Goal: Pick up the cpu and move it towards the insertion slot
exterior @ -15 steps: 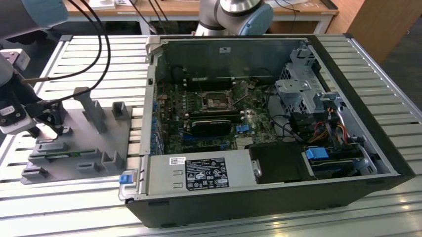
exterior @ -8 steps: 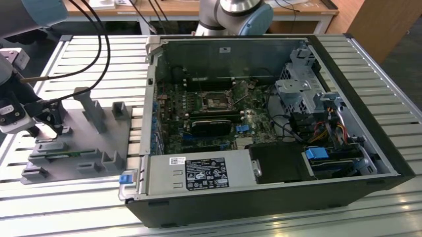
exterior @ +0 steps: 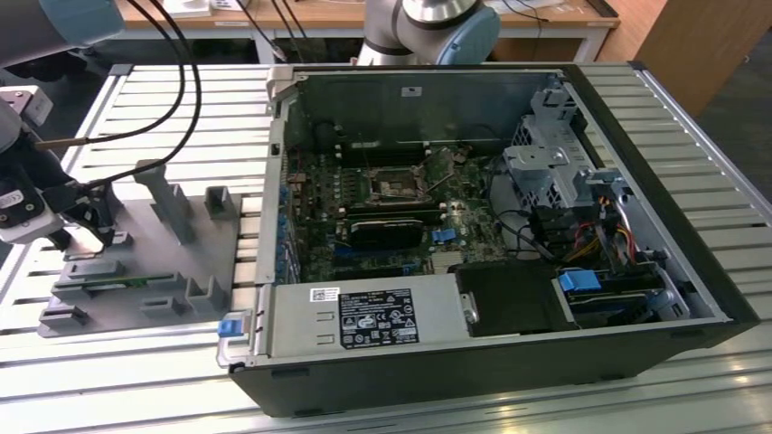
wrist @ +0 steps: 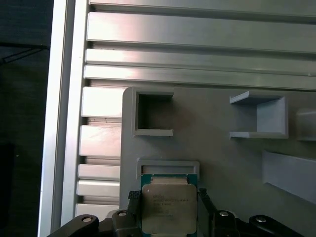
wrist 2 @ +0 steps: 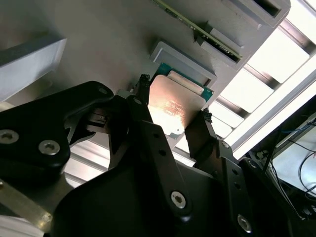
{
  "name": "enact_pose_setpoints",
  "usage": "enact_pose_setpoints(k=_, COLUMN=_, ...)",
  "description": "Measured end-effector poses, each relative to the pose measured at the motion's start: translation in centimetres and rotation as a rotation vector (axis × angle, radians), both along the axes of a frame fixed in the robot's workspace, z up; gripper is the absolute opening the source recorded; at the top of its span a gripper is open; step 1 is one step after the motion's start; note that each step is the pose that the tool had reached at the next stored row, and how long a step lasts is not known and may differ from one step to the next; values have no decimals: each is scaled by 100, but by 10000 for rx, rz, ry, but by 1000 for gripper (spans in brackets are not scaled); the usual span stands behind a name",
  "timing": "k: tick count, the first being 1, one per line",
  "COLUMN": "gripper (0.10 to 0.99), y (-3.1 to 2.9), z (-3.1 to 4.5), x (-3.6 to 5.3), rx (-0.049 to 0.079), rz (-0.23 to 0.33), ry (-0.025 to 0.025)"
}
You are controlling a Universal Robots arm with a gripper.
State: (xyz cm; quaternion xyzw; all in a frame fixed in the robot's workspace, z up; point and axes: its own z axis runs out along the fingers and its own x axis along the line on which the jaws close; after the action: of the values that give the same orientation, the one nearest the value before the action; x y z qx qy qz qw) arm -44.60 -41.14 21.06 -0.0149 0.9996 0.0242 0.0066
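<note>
We see the gripper point(wrist: 168, 198) clenched on the cpu point(wrist: 169, 210) by two side edges (both touching); tray pocket wall point(wrist: 168, 163) just ahead of jaws, insertion slot point(exterior: 395, 187) well apart.

The insertion slot point(exterior: 396, 185) is open from above. A drive cage point(exterior: 537, 167) rises to the exterior view's right of it; case walls point(exterior: 362, 104) enclose it.

flat silvery cpu point(wrist: 168, 210) is far from insertion slot point(exterior: 395, 187).
</note>
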Motion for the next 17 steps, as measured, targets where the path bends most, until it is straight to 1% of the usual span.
enact_pose_setpoints(k=17, gripper=537, y=1, z=40, x=0, rx=0, rz=-1, ry=1)
